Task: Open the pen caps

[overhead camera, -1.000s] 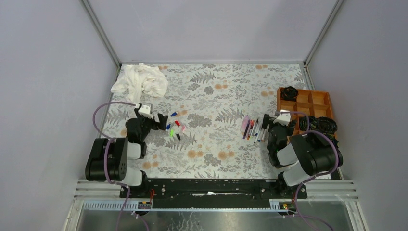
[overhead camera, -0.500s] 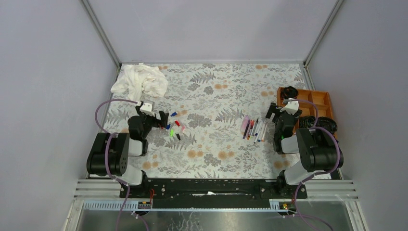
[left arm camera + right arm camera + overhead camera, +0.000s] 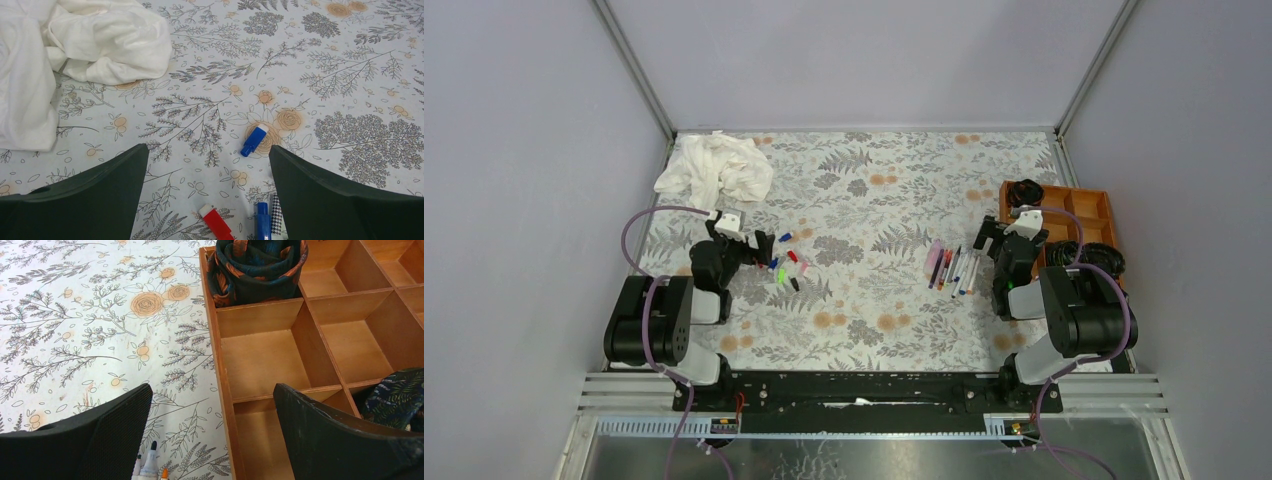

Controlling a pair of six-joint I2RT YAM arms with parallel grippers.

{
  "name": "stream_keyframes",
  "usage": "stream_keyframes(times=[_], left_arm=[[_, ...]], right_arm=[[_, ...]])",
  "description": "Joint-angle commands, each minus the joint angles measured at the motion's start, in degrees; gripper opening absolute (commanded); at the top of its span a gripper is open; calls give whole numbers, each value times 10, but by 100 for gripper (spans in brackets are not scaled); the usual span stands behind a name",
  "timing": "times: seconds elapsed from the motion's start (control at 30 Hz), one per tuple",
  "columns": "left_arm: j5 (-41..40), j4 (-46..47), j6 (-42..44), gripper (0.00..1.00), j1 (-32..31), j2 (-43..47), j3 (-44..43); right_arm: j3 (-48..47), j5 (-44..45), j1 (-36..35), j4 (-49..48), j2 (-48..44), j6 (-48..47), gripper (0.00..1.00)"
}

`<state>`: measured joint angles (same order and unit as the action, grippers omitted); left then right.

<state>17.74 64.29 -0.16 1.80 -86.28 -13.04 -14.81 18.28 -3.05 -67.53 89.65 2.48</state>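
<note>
Several loose pen caps lie left of centre: a blue cap (image 3: 784, 237) (image 3: 254, 140), a red cap (image 3: 791, 256) (image 3: 216, 222), a second blue cap (image 3: 262, 221), a green (image 3: 781, 274), a pink (image 3: 803, 268) and a black one (image 3: 794, 284). The pens (image 3: 953, 268) lie side by side in a row at the right, with uncapped tips (image 3: 149, 460) showing. My left gripper (image 3: 759, 246) (image 3: 207, 150) is open and empty, just left of the caps. My right gripper (image 3: 998, 240) (image 3: 212, 390) is open and empty, over the tray's left edge, beside the pens.
A crumpled white cloth (image 3: 714, 168) (image 3: 75, 45) lies at the far left. A wooden compartment tray (image 3: 1064, 213) (image 3: 223, 365) stands at the right, with a rolled dark fabric (image 3: 255, 265) in one cell and more dark fabric (image 3: 400, 395) beside it.
Over the last second my right arm drew back from the pens toward the tray, and my left wrist shifted slightly. Both have stayed still for the last half second.
</note>
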Motion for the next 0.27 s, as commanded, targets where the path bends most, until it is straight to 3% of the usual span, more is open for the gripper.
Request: stream_keyframes(times=[0.0,0.23], left_arm=[[-14,36,5,99,-2,-1,-7],[-15,37,4,99,-2,-1,-6]], right_arm=[[2,-9,1,-7,-11,6,100],[1,-9,1,-7,-10,6,100]])
